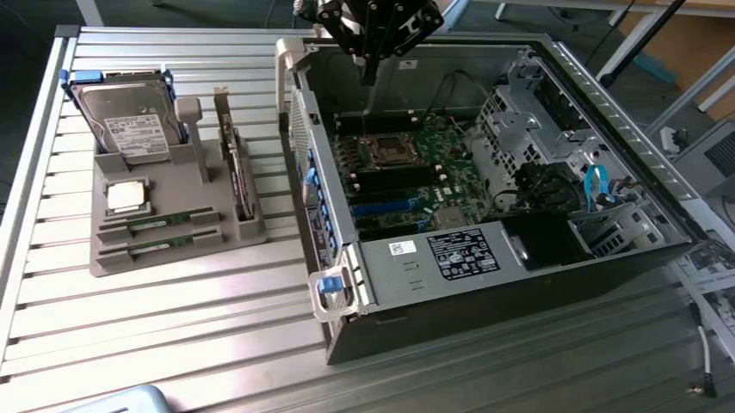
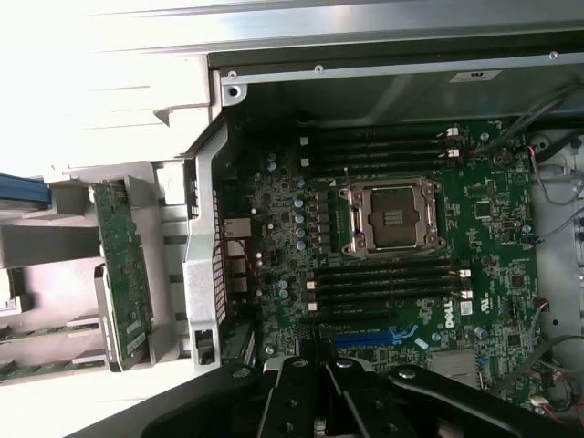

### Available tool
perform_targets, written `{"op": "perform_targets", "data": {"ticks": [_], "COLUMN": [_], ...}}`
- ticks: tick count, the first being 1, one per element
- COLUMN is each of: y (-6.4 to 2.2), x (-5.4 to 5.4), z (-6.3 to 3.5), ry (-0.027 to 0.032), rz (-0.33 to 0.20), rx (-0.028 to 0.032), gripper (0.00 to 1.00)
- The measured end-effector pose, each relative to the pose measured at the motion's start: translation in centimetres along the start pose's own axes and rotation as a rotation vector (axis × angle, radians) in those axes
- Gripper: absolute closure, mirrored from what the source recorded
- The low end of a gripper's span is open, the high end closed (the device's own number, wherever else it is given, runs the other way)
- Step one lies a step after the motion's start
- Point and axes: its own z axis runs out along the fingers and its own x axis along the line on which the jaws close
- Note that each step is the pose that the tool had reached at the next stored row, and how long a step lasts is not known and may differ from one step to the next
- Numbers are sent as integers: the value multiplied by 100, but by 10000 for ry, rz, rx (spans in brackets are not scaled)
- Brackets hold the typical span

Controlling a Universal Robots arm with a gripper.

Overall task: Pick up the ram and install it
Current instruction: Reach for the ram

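tool [image 1: 367, 76] pinched shut on nothing i can see, hanging over the open case [image 1: 460, 314] facing the motherboard [image 2: 493, 210], while the ram [image 1: 155, 225] sits well off to its side, upright in the grey holder [image 1: 247, 232] for easy grabbing.

Open computer case [image 1: 460, 331] laid on the slatted bench [image 1: 150, 327].
Beside it, a hard drive [image 1: 129, 120], processor chip [image 1: 126, 196] and expansion card [image 1: 237, 172] are held in a grey holder [image 1: 247, 231].

Gripper [image 1: 367, 70]: black, linkage bars, round pivot screws; matte plastic, apparently.
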Motion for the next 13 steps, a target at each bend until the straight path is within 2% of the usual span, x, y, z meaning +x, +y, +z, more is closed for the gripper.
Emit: {"op": "perform_targets", "data": {"ticks": [13], "y": [-20], "x": [270], "z": [-8], "ry": [1], "rz": [1], "rx": [1], "gripper": [90]}}
